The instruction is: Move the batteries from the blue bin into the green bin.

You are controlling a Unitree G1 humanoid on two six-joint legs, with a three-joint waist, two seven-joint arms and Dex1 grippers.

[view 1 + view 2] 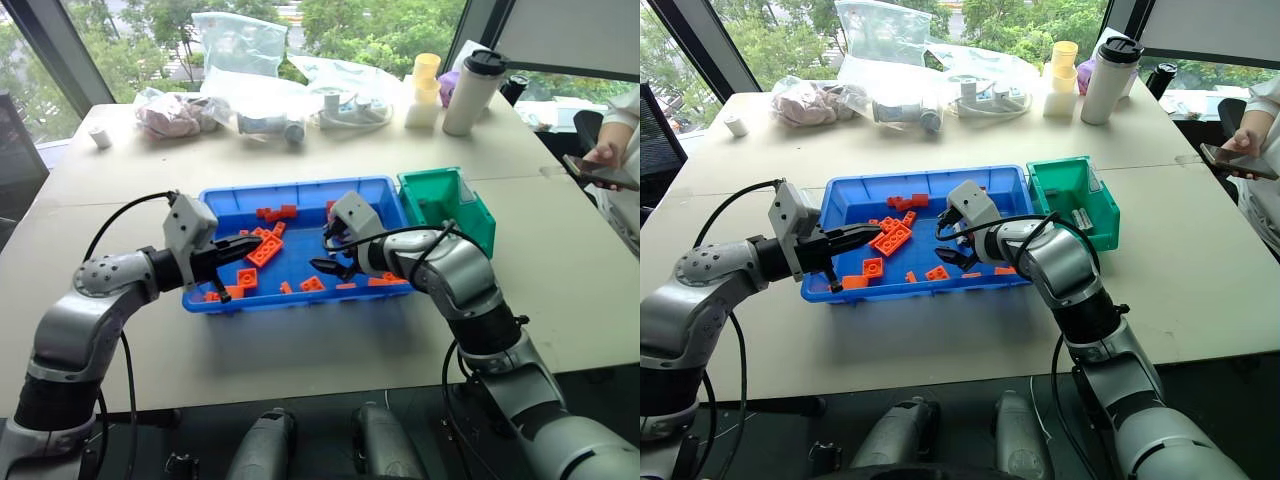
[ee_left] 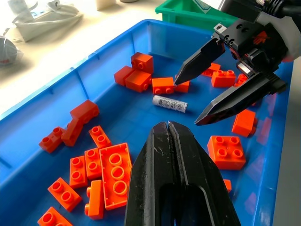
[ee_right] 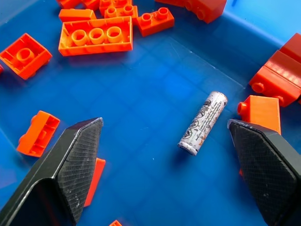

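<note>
One battery (image 3: 203, 123), a slim silver cylinder with dark print, lies flat on the floor of the blue bin (image 1: 300, 188) among orange bricks. My right gripper (image 3: 163, 122) hangs open just above it, one finger on each side, touching nothing. The battery (image 2: 170, 104) lies well beyond the tips of my left gripper (image 2: 168, 127), which is shut and empty over the bin's left half (image 1: 256, 242). The green bin (image 1: 445, 205) stands against the blue bin's right end, and a small grey item (image 1: 1080, 217) lies inside it.
Orange bricks (image 1: 264, 250) are scattered across the blue bin, some close to the battery. Plastic bags (image 1: 240, 45), cups (image 1: 425, 90) and a tall tumbler (image 1: 474, 92) line the table's far edge. A person's hand with a phone (image 1: 600, 170) is at the right edge.
</note>
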